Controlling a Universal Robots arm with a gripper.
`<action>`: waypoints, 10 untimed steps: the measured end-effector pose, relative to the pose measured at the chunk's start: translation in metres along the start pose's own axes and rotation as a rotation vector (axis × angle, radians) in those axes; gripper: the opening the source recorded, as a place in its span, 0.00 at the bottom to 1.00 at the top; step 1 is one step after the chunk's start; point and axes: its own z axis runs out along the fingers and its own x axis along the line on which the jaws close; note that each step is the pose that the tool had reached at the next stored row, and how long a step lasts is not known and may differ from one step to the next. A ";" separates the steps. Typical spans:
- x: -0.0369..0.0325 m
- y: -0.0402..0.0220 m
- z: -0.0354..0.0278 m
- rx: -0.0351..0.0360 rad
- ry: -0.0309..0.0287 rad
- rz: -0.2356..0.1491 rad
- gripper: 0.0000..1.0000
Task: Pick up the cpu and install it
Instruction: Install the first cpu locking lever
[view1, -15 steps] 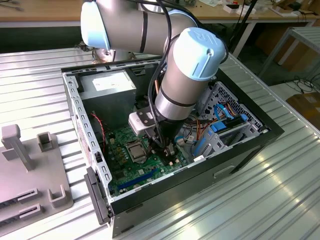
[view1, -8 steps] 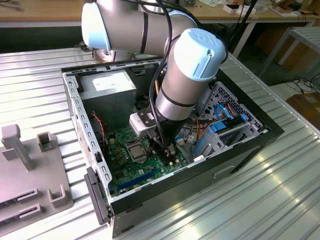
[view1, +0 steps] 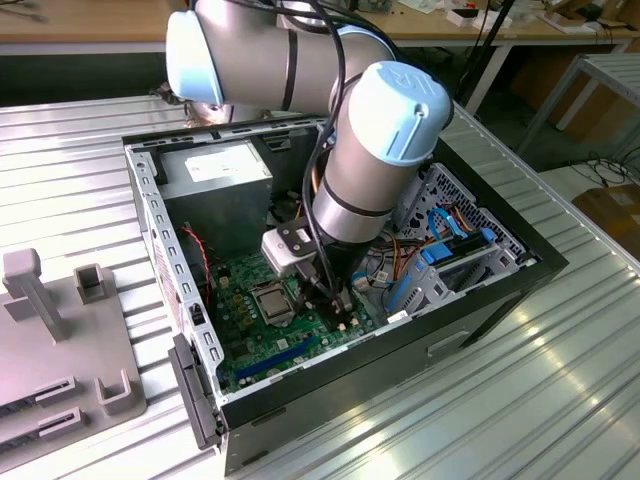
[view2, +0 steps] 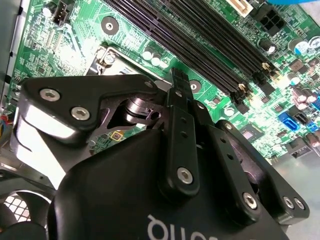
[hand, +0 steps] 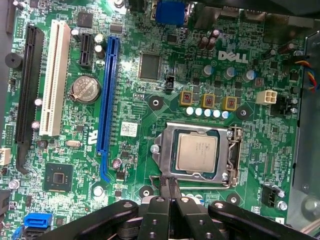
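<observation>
sitting in its socket (hand: 196, 154), cpu (hand: 197, 152) lies just beside the closed gripper (hand: 169, 186).

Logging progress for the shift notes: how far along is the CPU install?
The cpu already sits in the motherboard socket, framed by its metal bracket. The gripper hovers beside the socket, fingers together, holding nothing. Whether the socket lever is latched cannot be told.

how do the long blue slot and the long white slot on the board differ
In the first wrist view the blue slot is slim, while the white slot is wider. The blue slot reaches further toward the gripper than the white slot and ends in a small hooked latch; the white one ends plain. Both are straight, empty and run side by side.
</observation>
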 end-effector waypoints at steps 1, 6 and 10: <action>0.0000 -0.0003 0.0000 -0.0001 0.0000 -0.002 0.11; 0.0001 -0.0016 0.0000 -0.0003 0.0007 -0.013 0.11; 0.0000 -0.0002 -0.0007 -0.0005 0.0010 -0.016 0.11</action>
